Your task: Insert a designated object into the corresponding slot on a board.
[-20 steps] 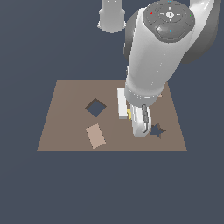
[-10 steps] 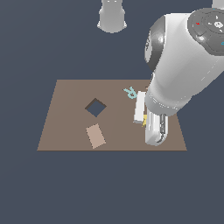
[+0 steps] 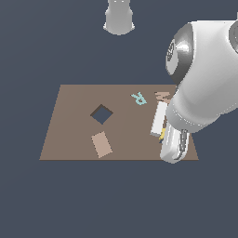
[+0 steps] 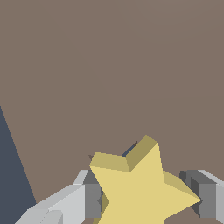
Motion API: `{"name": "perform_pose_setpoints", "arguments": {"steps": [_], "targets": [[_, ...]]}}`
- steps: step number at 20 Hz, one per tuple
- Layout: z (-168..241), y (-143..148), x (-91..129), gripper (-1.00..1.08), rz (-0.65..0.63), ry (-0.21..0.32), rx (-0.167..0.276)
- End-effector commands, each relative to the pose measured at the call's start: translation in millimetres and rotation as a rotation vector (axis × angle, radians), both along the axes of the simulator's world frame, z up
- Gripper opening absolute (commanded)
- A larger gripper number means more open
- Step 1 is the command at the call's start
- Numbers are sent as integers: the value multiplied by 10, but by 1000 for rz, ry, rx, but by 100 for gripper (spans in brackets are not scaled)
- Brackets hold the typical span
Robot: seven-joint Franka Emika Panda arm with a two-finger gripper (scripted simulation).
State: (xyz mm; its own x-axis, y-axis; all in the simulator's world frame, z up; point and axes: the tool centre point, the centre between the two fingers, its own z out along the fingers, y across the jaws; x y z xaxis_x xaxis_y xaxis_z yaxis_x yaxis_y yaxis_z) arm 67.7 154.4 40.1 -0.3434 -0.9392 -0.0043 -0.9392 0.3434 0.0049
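Exterior view first: we find the brown board (image 3: 74,139) lying flat, with the diamond cutout (image 3: 101,114) left of centre, the tan block (image 3: 101,144) at about 6 o'clock from that cutout, and the pale blue letter R (image 3: 138,98) at about 2 o'clock from it. The arm's bulk covers the board's edge on the exterior view's right. The claw (image 3: 168,139) points down there, and only a sliver of the yellow star (image 3: 162,135) shows beside it. We cannot see the star-shaped slot in this view; the arm hides that region.

Wrist view next: we record the star (image 4: 140,190) sitting between the two fingers (image 4: 89,199), which press on its opposite sides, so the claw is clamped on it. A small dark notch (image 4: 130,150) shows at about 12 o'clock from the star, just behind its upper points; we judge it part of the slot, mostly covered by the star.

Progress, as we judge it: pickup and carry are done. Alignment looks close. Seating the star and releasing it remain; we cannot tell whether it has begun to enter.
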Motion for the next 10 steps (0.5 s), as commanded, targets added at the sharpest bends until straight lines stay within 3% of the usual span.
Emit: {"name": "perform_pose_setpoints", "arguments": {"steps": [1,10], "targets": [[3,31,41,-100,-23,0,0],[-3,60,78,-100,-41,0,0]]}}
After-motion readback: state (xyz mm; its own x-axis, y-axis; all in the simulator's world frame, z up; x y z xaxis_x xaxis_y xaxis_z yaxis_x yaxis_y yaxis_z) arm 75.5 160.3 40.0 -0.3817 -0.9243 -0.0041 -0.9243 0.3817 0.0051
